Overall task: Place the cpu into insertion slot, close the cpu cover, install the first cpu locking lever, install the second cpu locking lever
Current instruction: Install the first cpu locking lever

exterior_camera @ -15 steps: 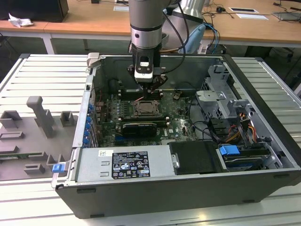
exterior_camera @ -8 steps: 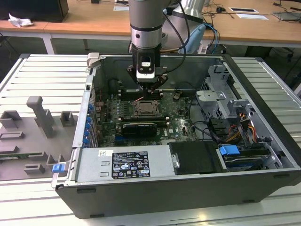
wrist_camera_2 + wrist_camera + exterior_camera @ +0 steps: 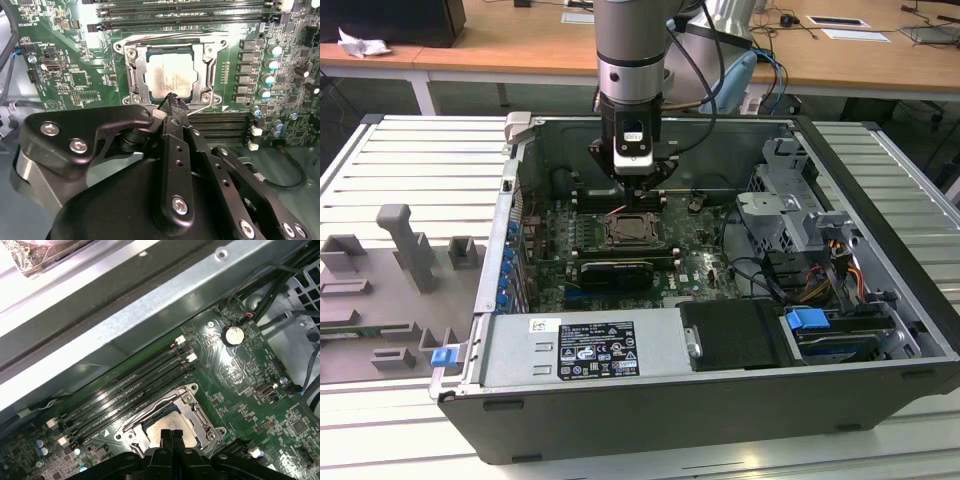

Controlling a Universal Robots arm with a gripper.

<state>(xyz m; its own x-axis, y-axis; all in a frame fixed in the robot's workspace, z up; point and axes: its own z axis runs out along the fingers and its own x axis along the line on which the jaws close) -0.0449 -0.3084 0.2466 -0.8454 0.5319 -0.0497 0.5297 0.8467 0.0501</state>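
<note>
The gripper (image 3: 172, 100) hangs with its fingers pressed together and nothing between them, its tip just over one edge of the cpu cover (image 3: 207, 70). That frame appears to lie flat over the cpu (image 3: 172, 74), which sits in the insertion slot (image 3: 630, 230). The risk I judge most likely — the narrow tip slips off a thin wire lever (image 3: 170, 36) and gouges the green motherboard (image 3: 75, 75) or the memory slots (image 3: 220, 122) just beside it. If the chip sits askew, clamping would stress it.
</note>
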